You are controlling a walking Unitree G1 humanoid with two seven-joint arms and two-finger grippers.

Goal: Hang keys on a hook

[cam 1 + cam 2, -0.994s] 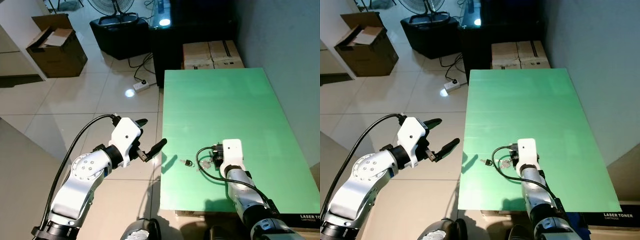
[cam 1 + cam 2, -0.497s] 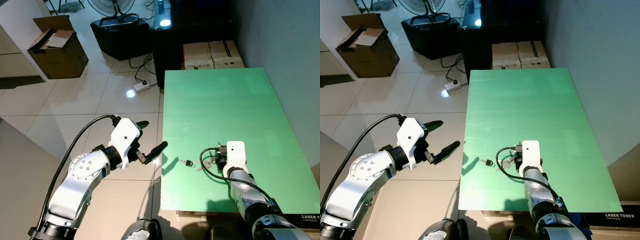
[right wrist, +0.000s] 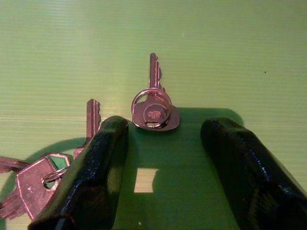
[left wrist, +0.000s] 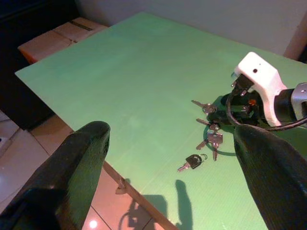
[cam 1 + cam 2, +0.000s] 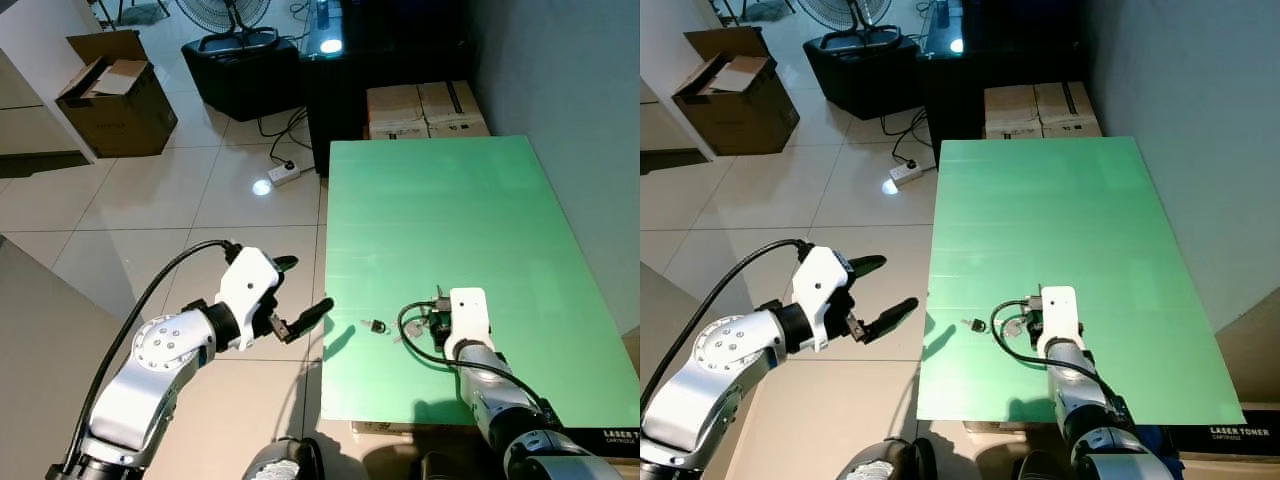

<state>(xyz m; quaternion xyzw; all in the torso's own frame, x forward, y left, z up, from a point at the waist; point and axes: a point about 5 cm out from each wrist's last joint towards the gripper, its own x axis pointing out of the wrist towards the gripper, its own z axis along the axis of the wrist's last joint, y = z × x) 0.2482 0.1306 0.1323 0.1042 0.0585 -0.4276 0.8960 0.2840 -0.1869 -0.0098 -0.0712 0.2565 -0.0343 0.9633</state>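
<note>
Left eye view: the green counter (image 5: 440,200) stood against the wall. The right claw (image 5: 428,322) was lowered onto it near the front edge, at a loose scatter of keys (image 5: 414,324). A separate small dark-headed key (image 5: 375,326) lay on the counter just beside them, toward the robot's left. The left claw (image 5: 300,300) hung over the tiled floor (image 5: 150,210), off the counter's left edge, fingers spread wide and holding nothing. No hook could be made out.

Right eye view: same arrangement. Cardboard boxes (image 5: 1040,105) sat beyond the far end of the counter, a power strip (image 5: 902,172) lay on the floor.

Left wrist view: between the two spread black fingers, the counter showed the keys fanned out beside the right wrist housing, with the dark-headed key apart from them, nearer the counter edge.

Right wrist view: the right claw stood open, its fingers resting on or just above the counter. A single silver key on a ring (image 3: 152,108) lay flat between and just ahead of the fingertips, ungripped. Further keys (image 3: 43,177) lay outside one finger.

Assessment: the step in hand appeared to be the pick-up; nothing had yet been grasped. The next move would likely call for advancing slightly and closing on the key's head or ring, which lay flat and may slide.
</note>
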